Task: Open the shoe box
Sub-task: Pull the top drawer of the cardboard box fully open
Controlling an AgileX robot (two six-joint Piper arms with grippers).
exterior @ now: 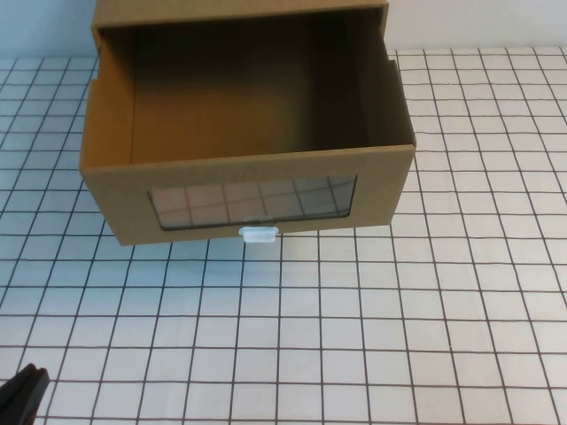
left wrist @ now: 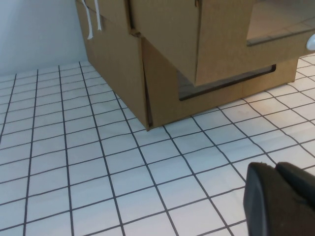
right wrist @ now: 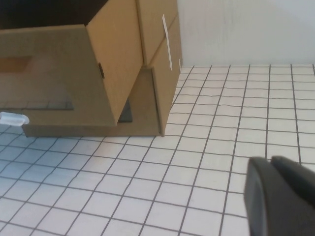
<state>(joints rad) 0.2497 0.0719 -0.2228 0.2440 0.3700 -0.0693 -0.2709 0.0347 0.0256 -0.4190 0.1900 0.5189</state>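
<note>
the brown cardboard shoe box point(exterior: 115, 199) stands at the far middle of the white gridded table point(exterior: 399, 336). it is a drawer type. the open-topped inner tray point(exterior: 381, 190) is drawn well out of the outer sleeve point(exterior: 239, 11), and in the wrist views its front sags toward the table. the tray looks empty.

handling, as a judgement: the card is thin and light. it should be stiff along the folds but easy to dent, and the box is likely to slide if pushed. the clear window panel point(exterior: 252, 202) in the front is probably the weak area, so do not press there. the best hold is the small white plastic pull tab point(exterior: 259, 235) at the front's lower edge.

the left gripper point(left wrist: 275, 169) sits low at the near left corner of the table. its fingers are together, it holds nothing, and it is well apart from the box. the right gripper point(right wrist: 272, 162) is outside the high view. its wrist view places it off the box's right side, with fingers together, empty and touching nothing.
</note>
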